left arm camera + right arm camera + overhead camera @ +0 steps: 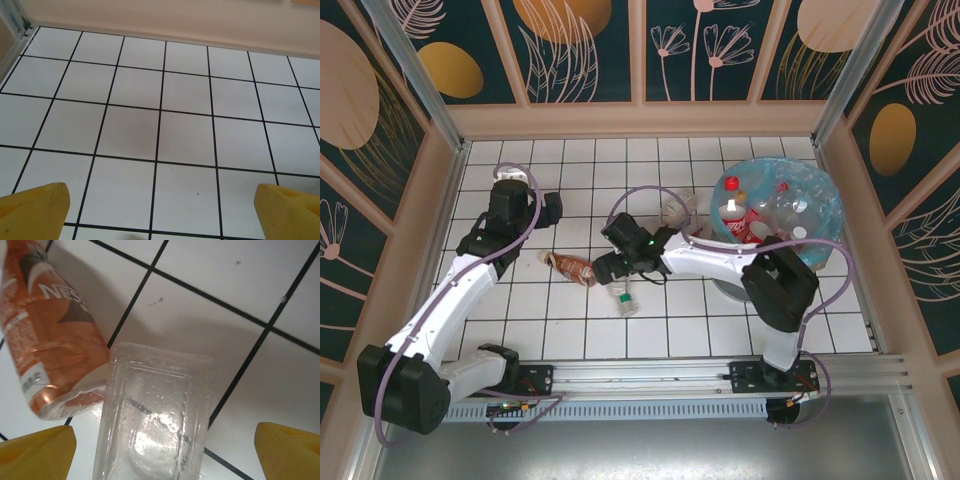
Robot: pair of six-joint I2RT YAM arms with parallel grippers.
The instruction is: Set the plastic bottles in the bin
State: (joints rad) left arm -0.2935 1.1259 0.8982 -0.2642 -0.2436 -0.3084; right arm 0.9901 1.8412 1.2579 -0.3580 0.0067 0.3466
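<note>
Bottles [752, 222]: several lie heaped in the bin [835, 225] at the right of the table [560, 160]. Three are loose on the tiles to the bin's left.
Bin: stands at mid-right, close by the right arm, which I judge gives that arm a short carry. Its blue liner [740, 170] is folded over the rim, so the mouth stays wide.
Heap in bin: clear bodies with red caps and labels, lying crosswise at odd angles, as dropped things settle.
Right claw [162, 450]: reaches left over the table's centre, spread wide, with a yellow tip on either side of the clear bottle. It grips nothing and neither pad touches. It is likely lined up to close across the bottle's narrow width.
Left claw [160, 212]: also spread wide and empty, over bare tiles near the back wall [150, 25] at far left. It is well apart from every bottle and out of the other arm's way.
Orange bottle [570, 266]: on its side at centre, long axis slanting from far-left to near-right. Its broad end lies next to the clear one, so I judge the neck points left.
Clear bottle [625, 297]: on its side just right of the orange one, long axis roughly near to far, in line with the claw's reach. The near end has the cap; I cannot tell whether the two touch.
Third bottle [678, 207]: clear, just beside the bin's left wall, behind the right forearm. Its heading is unclear.
</note>
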